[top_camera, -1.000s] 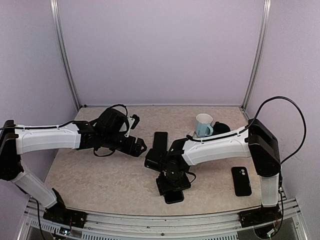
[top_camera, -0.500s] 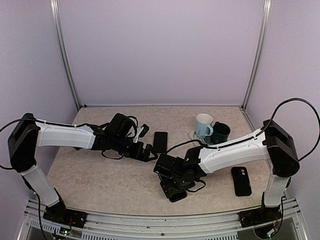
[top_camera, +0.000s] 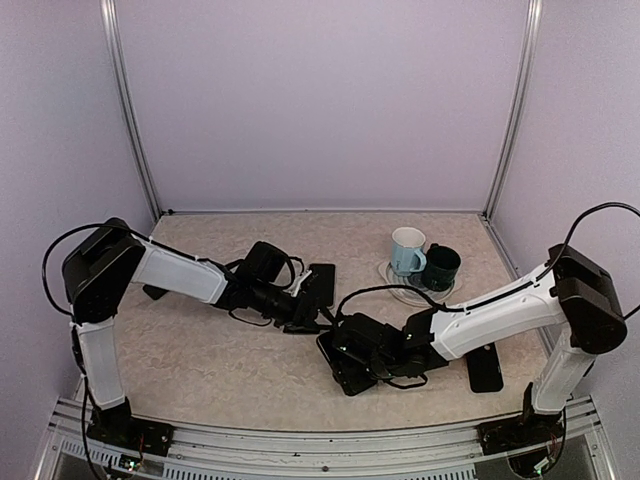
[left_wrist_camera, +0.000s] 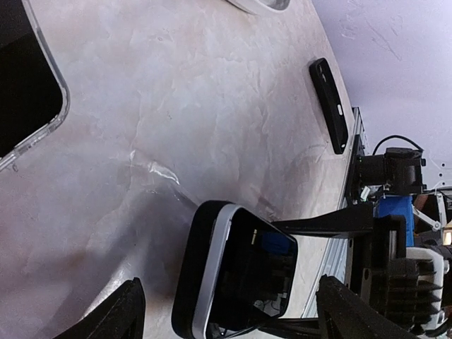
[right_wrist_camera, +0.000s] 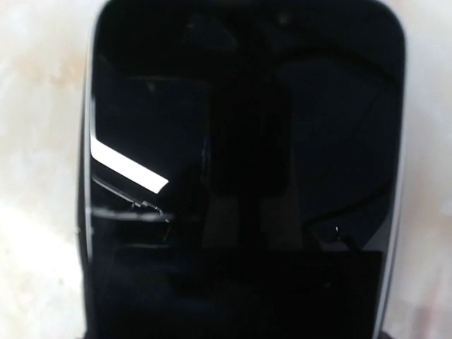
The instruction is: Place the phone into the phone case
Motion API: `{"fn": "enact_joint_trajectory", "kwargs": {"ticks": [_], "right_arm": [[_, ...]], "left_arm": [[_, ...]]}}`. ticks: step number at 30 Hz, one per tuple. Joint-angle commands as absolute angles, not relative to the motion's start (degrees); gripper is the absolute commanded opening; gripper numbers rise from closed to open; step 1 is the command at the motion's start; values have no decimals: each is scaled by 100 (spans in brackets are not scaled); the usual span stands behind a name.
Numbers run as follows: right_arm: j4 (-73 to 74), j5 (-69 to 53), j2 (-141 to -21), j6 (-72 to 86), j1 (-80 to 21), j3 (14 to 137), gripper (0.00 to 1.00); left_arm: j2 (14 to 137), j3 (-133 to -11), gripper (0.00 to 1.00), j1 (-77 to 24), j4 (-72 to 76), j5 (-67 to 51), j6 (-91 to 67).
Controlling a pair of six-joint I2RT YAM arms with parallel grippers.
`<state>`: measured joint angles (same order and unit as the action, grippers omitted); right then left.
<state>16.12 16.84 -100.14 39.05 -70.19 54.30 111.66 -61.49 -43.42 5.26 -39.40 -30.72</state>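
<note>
A phone with a silver edge and dark screen [left_wrist_camera: 272,282] rests tilted in a black case [left_wrist_camera: 189,282]. In the top view both sit under my right gripper [top_camera: 352,362] at the front centre. The phone's screen [right_wrist_camera: 240,169] fills the right wrist view, and the right fingers are too dark to make out there. In the left wrist view two thin dark bars flank the phone like fingers closed on its sides. My left gripper [top_camera: 303,312] is open and empty, its fingertips [left_wrist_camera: 120,318] wide apart, and it hovers just left of the phone.
A second phone in a clear case [top_camera: 320,284] lies beside the left gripper and shows in the left wrist view [left_wrist_camera: 21,92]. A black phone-shaped item with a camera cut-out [top_camera: 484,370] lies at the right. A light-blue mug [top_camera: 407,250] and a dark mug [top_camera: 440,267] stand behind.
The left arm has stretched right, bringing its gripper from the left-middle up to the cased phone. The right gripper has shifted only slightly over the phone.
</note>
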Motion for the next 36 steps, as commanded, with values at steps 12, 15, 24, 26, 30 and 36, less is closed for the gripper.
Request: {"fn": "enact_joint_trajectory", "kwargs": {"ticks": [12,15,24,26,30,36], "right_arm": [[709,2163,-9776,3518,-6864,5224,10],[722,2137,-9799,3533,-6864,5214,10],[624,2013,-9703,3463,-6840,5090,48],[527,1960,-9509,3385,-6827,4931,80],[56,1334,-8717,2922,-6629,4361,99],[-1485,-1787,-7313,1743,-5750,3310,99]], "left_arm": [[11841,-6427,47,-4307,924,-4636,-3332],[11802,-6379,34,-4307,979,-4857,-3364],[11559,-6371,0,-4328,530,-4960,-2891],[11511,-6512,0,-4373,140,-4819,-2469],[11318,-6845,0,-4555,-843,-4100,-1447],[10737,-6668,0,-4804,-1177,-3332,-354]]}}
